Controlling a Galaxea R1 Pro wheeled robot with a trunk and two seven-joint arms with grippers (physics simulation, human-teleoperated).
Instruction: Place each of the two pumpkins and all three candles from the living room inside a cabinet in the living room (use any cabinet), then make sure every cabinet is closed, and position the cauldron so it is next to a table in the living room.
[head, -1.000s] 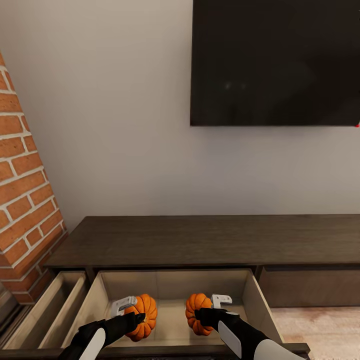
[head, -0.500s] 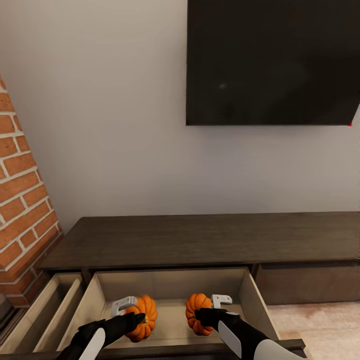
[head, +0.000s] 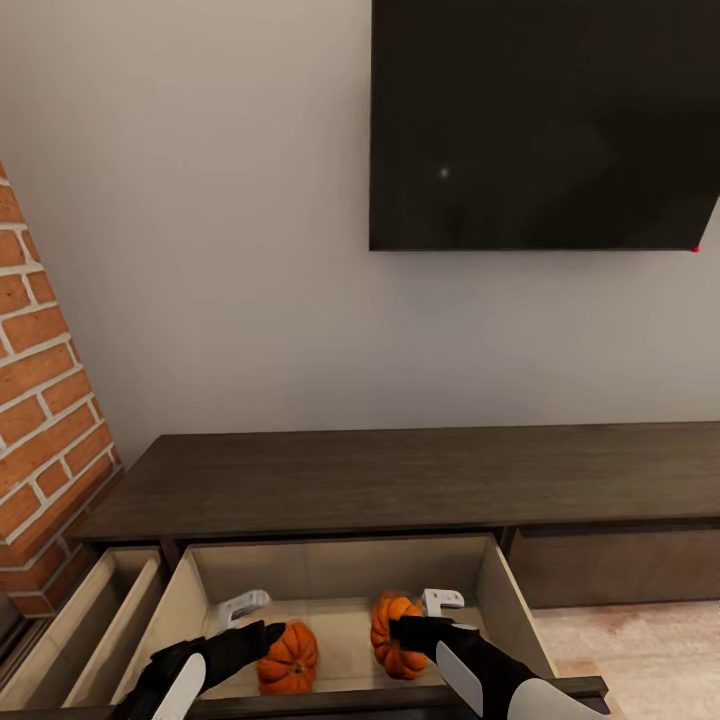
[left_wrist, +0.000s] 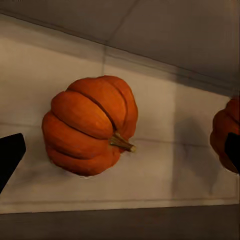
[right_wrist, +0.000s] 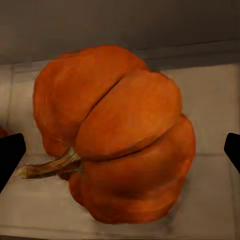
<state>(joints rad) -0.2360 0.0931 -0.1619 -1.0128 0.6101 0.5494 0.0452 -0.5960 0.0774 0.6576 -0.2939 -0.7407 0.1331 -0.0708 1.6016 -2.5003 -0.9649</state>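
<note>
Two orange pumpkins lie inside the open middle drawer (head: 492, 590) of the dark-brown cabinet (head: 400, 480). The left pumpkin (head: 288, 657) (left_wrist: 90, 125) rests on the pale drawer floor, below and apart from my left gripper (head: 252, 618), which is open. The right pumpkin (head: 397, 635) (right_wrist: 115, 135) lies on its side with its stem sideways, between the spread fingers of my right gripper (head: 428, 615), which is open; the black fingertips (right_wrist: 10, 155) stand clear of it. The left wrist view also catches the right pumpkin (left_wrist: 227, 140) at its edge. No candles are in view.
A second drawer (head: 120, 600) stands open to the left, beside the red-brick fireplace (head: 40, 400). The black TV (head: 540, 120) hangs on the wall above the cabinet. A shut drawer front (head: 620, 570) and wood floor (head: 640, 655) lie to the right.
The left pumpkin has dropped out of my left gripper onto the drawer floor. The right pumpkin has sunk a little too. The view has shifted slightly.
</note>
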